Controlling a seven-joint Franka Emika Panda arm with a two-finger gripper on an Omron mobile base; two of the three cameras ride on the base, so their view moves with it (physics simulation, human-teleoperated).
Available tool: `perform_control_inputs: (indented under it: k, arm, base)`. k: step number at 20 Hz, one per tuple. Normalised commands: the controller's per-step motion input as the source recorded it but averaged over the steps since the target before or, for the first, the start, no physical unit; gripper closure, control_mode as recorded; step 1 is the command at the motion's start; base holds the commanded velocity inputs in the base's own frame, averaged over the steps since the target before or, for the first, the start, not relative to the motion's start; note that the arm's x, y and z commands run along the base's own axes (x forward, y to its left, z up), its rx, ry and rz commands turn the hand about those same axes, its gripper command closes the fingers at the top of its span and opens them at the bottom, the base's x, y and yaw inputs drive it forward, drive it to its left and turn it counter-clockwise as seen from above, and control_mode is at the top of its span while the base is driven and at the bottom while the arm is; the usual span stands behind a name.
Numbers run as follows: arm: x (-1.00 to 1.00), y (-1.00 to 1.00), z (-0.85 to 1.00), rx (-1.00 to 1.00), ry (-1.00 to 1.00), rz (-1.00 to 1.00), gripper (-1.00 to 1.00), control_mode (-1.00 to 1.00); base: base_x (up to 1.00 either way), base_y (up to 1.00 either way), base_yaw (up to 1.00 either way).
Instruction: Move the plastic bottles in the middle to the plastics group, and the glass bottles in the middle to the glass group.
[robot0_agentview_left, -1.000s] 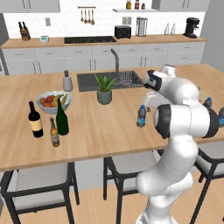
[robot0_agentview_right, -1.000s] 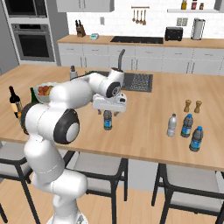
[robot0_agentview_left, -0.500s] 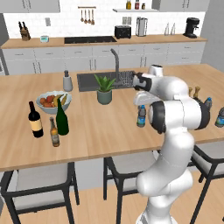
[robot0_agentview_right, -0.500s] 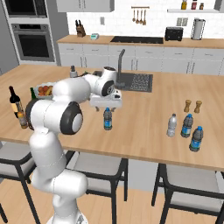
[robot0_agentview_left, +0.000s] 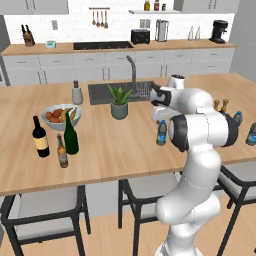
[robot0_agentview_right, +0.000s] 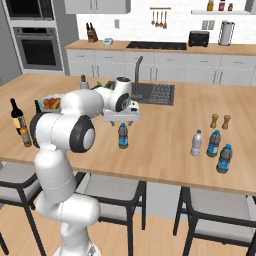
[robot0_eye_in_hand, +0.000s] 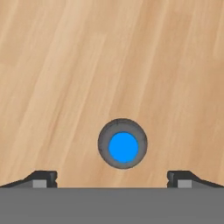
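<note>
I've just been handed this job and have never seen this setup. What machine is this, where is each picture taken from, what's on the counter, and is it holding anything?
The machine is a white robot arm with a two-finger gripper, in a rendered kitchen. Two pictures come from cameras on its base, behind it to the left and right. The third looks straight down from the hand.

On the wooden island counter, under the hand, stands a small plastic bottle with a blue label and blue cap; the hand view shows its cap between the wide-open fingertips. Nothing is held.

At one end stand a black wine bottle with a cream label, a tall dark green glass bottle and a slim brown bottle, near a fruit bowl. At the other end are a clear bottle with a white cap and two more blue-labelled bottles.
</note>
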Motion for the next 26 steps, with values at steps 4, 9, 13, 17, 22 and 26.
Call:
perform_control_inputs:
  k: [4, 9, 13, 17, 22, 26]
  arm:
    - [0.11, 0.00, -0.16, -0.08, -0.02, 0.00, -1.00, -1.00]
    - [0.00, 0.01, 0.00, -0.07, -0.01, 0.00, -1.00, -1.00]
    - [0.03, 0.00, -0.05, 0.00, 0.00, 0.00, -1.00, -1.00]
    - [0.21, 0.00, -0.22, 0.00, 0.00, 0.00, -1.00, -1.00]
    - [0.15, 0.00, -0.11, 0.00, 0.00, 0.00, -1.00, -1.00]
    - [0.09, -0.02, -0.01, 0.00, 0.00, 0.00, -1.00, -1.00]
  base:
    - [0.00, 0.00, 0.00]
    - [0.00, 0.00, 0.00]
    - [0.00, 0.00, 0.00]
    - [0.00, 0.00, 0.00]
    - [0.00, 0.00, 0.00]
    - [0.00, 0.00, 0.00]
